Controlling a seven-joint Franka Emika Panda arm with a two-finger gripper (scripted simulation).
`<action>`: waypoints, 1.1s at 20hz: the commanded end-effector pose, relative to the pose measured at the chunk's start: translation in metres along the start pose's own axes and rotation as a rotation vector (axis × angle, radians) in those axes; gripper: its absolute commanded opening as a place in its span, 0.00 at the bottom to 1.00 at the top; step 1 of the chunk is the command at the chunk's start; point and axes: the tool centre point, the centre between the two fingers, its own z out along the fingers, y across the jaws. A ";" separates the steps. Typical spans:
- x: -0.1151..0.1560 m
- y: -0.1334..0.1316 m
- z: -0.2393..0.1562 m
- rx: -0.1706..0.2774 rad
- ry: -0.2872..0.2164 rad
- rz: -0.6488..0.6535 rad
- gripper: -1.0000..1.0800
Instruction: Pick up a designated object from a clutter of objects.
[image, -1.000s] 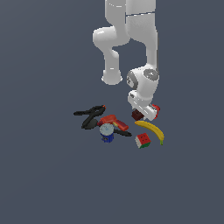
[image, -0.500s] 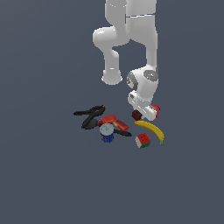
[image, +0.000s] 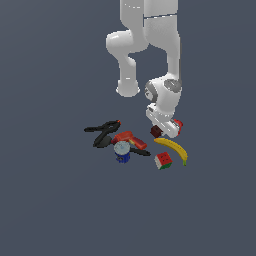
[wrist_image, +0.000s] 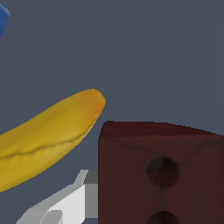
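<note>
Your claw (image: 161, 131) sits low over the brown block (wrist_image: 162, 175), beside the banana (wrist_image: 48, 131). You cannot tell whether it is clenched.

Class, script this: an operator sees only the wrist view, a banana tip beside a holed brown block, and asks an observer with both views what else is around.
Operator: What lies past the banana?
Observer: A puzzle cube, beside the banana on the side away from the brown block.
Operator: The blue bit at my edge?
Observer: A side of that cube. There's also a blue can, next to a red drill.
Operator: Anything further?
Observer: A black clamp, furthest to the exterior view's left.
</note>
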 end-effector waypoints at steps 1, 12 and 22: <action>0.003 -0.002 -0.007 0.002 0.001 0.000 0.00; 0.029 -0.017 -0.066 0.000 0.002 0.002 0.00; 0.066 -0.039 -0.152 -0.001 0.005 0.004 0.00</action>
